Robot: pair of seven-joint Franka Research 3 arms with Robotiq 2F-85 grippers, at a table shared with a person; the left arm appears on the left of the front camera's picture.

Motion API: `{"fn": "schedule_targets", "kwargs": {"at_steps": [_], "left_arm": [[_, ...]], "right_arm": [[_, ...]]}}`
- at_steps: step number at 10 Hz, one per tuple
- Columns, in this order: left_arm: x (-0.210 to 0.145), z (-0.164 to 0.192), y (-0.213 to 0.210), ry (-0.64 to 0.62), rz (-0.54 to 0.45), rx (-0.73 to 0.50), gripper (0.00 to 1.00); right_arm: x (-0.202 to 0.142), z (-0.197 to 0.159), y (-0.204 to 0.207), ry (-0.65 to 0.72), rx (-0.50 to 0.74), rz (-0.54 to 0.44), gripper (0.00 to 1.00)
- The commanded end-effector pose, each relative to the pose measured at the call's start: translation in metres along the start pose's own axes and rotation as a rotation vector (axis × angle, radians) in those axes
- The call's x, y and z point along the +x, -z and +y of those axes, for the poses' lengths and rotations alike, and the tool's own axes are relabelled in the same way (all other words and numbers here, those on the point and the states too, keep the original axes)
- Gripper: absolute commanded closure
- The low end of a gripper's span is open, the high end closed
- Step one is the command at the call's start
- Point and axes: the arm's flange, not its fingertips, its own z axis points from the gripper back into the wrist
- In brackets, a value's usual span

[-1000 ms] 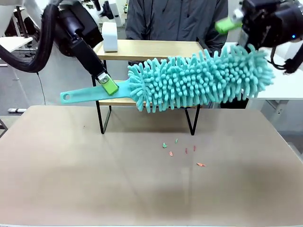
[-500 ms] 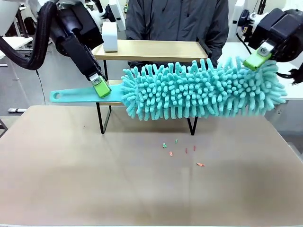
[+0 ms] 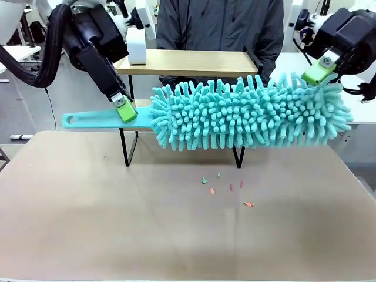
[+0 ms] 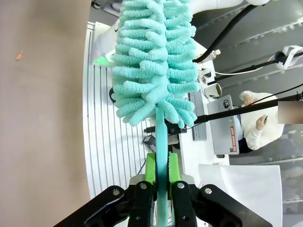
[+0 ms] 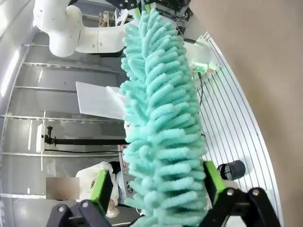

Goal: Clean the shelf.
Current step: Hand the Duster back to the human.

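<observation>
Since a second ago the duster [image 3: 247, 114] has swung from a slant, handle low, to nearly level, and the right gripper [image 3: 317, 73] has come down from above onto its fluffy far end. Over the last half second hardly anything has shifted.

The left gripper [image 3: 125, 110] is clamped tight on the flat teal handle; from its own wrist camera the two green pads [image 4: 150, 168] press the handle from either side, and the shaggy head runs away from them up the picture. The handle's free end, with its hanging hole, sticks out past this gripper toward the robot's left.

The right gripper straddles the head's tip. Seen from that wrist, one green pad [image 5: 101, 190] stands on each side of the teal tufts, close against them, but I cannot tell whether the fingers are actually squeezing the fibres or merely flanking them.

The shelf [image 3: 188, 61] stands at the far side of the table [image 3: 117, 223], behind the duster, which hangs in the air in front of its lower board and hides most of it. A white box [image 3: 136, 45] sits on the left end of the top board. A few small scraps [image 3: 226, 188], green and orange, lie on the table in front of the shelf. A person in a grey jacket [image 3: 220, 23] stands just behind it.
</observation>
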Motion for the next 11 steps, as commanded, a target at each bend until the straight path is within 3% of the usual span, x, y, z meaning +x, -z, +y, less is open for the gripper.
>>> {"fn": "schedule_targets", "kwargs": {"at_steps": [1,2,3,5,6,8,11], "left_arm": [[0.0028,-0.0002,-0.0036,0.001,-0.018,0.007,0.88],[0.0026,0.0000,-0.0035,0.000,-0.026,0.002,0.88],[0.0022,0.0001,-0.0038,-0.002,-0.032,-0.001,0.88],[0.0022,0.0014,-0.0060,-0.010,-0.049,-0.002,0.88],[0.0024,0.0017,-0.0076,-0.012,-0.057,-0.003,0.88],[0.0025,0.0025,-0.0084,-0.017,-0.056,-0.003,0.88],[0.0031,0.0038,-0.0071,-0.019,-0.053,-0.001,0.88]], "right_arm": [[-0.0025,0.0013,-0.0018,-0.029,-0.020,0.039,0.57],[-0.0037,0.0002,-0.0016,-0.017,-0.019,0.053,0.58],[-0.0043,-0.0012,-0.0015,-0.018,-0.022,0.057,1.00],[-0.0064,-0.0029,-0.0021,-0.010,-0.014,0.072,1.00],[-0.0074,-0.0037,-0.0023,-0.005,0.007,0.084,0.85],[-0.0081,-0.0053,-0.0026,-0.002,0.007,0.084,1.00],[-0.0103,-0.0077,-0.0027,-0.001,0.004,0.070,1.00]]}}
